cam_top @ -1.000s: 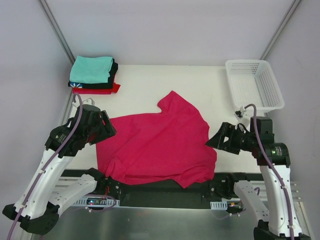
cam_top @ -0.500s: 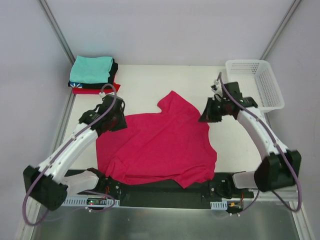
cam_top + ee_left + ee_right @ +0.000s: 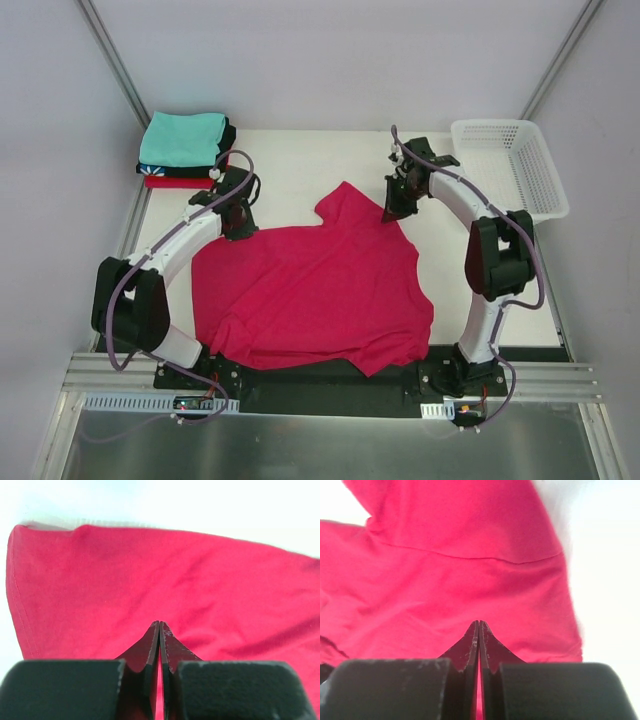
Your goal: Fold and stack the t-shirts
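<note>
Out on the middle of the table (image 3: 300, 165) the crimson t-shirt (image 3: 320, 295) lies spread flat, I guess so its far edge can be folded over. The folded stack (image 3: 185, 150) sits in the far left corner, where it'd end up. Left pincer (image 3: 238, 224) is at the tee's far left corner, right pincer (image 3: 391, 212) by the far right sleeve. Both are closed all the way, each a little above the cloth.

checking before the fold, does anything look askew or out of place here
The crimson t-shirt lies rumpled and crooked, its near hem spilling off the table. The red shirt under the stack pokes out.
</note>
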You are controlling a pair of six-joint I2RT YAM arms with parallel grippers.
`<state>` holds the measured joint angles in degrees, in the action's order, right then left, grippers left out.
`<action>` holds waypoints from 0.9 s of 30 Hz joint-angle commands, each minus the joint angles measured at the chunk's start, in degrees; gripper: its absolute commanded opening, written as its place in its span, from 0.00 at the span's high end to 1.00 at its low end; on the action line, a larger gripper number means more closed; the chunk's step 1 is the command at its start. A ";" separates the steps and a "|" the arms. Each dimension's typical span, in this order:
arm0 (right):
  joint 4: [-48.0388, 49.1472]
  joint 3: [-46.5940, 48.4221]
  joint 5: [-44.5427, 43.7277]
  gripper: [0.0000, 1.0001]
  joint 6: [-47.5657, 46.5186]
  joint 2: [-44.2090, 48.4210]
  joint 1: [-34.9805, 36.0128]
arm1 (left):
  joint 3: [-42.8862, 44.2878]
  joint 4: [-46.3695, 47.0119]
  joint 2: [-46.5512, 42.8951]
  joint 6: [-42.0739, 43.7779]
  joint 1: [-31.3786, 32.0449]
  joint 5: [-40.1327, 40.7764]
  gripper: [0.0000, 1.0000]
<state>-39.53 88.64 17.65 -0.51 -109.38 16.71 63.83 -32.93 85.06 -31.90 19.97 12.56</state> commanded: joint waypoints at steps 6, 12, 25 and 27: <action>-3.63 7.15 -11.58 0.99 -3.27 -6.36 3.50 | -1.08 4.80 4.59 -2.99 -5.29 -1.74 1.00; -5.12 12.94 -15.10 0.99 -2.65 -11.98 4.91 | -1.34 6.38 8.45 -4.84 -5.64 -2.54 1.00; -6.61 20.87 -15.81 0.99 -2.83 -19.73 -0.01 | 0.85 11.22 17.42 -5.72 -8.36 -8.51 1.00; -7.23 21.74 -15.63 0.99 -3.35 -20.16 -1.76 | 1.47 11.92 18.74 -5.63 -8.36 -8.86 1.00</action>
<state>-44.36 106.80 1.69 -2.66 -129.34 17.85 63.20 -23.33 101.91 -36.77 12.23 5.74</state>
